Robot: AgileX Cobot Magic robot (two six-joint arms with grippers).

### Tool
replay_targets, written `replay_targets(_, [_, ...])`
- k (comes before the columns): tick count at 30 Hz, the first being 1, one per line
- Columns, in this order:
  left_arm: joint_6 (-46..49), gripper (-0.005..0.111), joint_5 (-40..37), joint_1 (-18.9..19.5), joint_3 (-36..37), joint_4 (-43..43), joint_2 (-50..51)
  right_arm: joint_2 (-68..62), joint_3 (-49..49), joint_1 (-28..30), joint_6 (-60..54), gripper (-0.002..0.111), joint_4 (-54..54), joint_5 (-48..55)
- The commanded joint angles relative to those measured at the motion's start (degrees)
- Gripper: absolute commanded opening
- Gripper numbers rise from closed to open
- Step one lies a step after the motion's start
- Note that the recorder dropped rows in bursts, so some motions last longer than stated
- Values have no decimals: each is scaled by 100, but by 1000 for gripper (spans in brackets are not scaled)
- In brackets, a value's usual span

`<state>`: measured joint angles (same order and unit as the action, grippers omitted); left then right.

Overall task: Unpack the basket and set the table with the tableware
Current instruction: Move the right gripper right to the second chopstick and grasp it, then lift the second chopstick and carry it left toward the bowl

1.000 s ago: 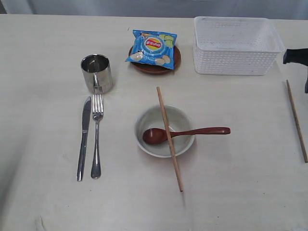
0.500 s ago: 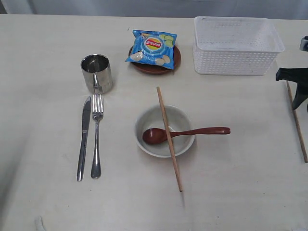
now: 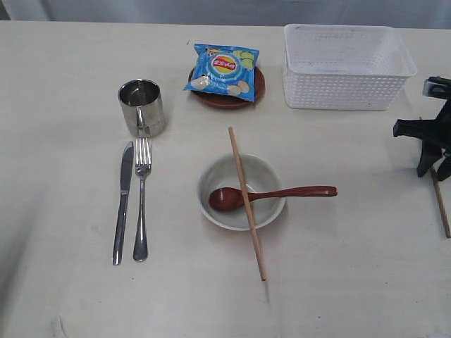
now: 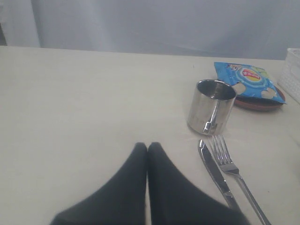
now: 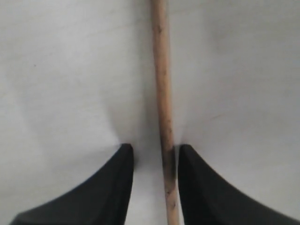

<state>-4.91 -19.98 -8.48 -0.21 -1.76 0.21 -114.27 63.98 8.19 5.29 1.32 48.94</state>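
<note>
The white basket point(image 3: 345, 91) stands at the back right of the table point(image 3: 338, 274). Laid out are a steel cup point(image 3: 141, 107), knife point(image 3: 122, 204) and fork point(image 3: 141, 201). A white bowl point(image 3: 264, 172) holds the wooden spoon point(image 3: 282, 193), and one chopstick point(image 3: 246, 201) lies across it. The brown plate point(image 3: 227, 100) sits under a blue chips bag point(image 3: 224, 68). At the right edge my right gripper point(image 3: 435, 171) stands open over a second chopstick point(image 3: 442, 204). That chopstick point(image 5: 162, 93) lies between the jaws, close to one finger point(image 5: 197, 187). My left gripper point(image 4: 147, 146) is shut and empty, near the knife point(image 4: 215, 173) and cup point(image 4: 211, 107).
The fork point(image 4: 232, 166) lies beside the knife. A grey curtain or wall point(image 4: 164, 23) runs behind the table's far edge. The left gripper does not show in the exterior view.
My right gripper has come in from the right edge and moved forward and down over the second chopstick. Nothing else has moved.
</note>
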Motion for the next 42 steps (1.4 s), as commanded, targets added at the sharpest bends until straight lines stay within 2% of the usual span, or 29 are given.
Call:
replay_targets(1, [17,0,12,-27,21,5,-21,-209,-18,34,-141,32,24,-154])
replay_targets(3, [17,0,12,-27,21,5,-21,-257,-18,34,-207,23,24,-154])
replay_targets(4, [17,0,12,-27,21,5,-21,-282,-18,34,-239,13,24,-154])
replay_targets(6, [17,0,12,-27,21,5,-21,-296,-18,34,-303,0,24,-154])
replay_targets(12, [17,0,12,-27,21,5,-21,-121,-6,34,-258,-1,61,67])
replay_targets(21, [17,0,12,-27,21,5,-21,1233,-6,34,387,-1,152,144])
replay_targets(27, [17,0,12,-27,21,5,-21,2156,-6,-98,-89,-1,-794,144])
replay_targets(33, [17,0,12,-27,21,5,-21,2920,-6,-1024,-610,-1,-1418,409])
replay_targets(42, [17,0,12,-27,21,5,-21,2877,-6,-3134,-627,-1,-1596,389])
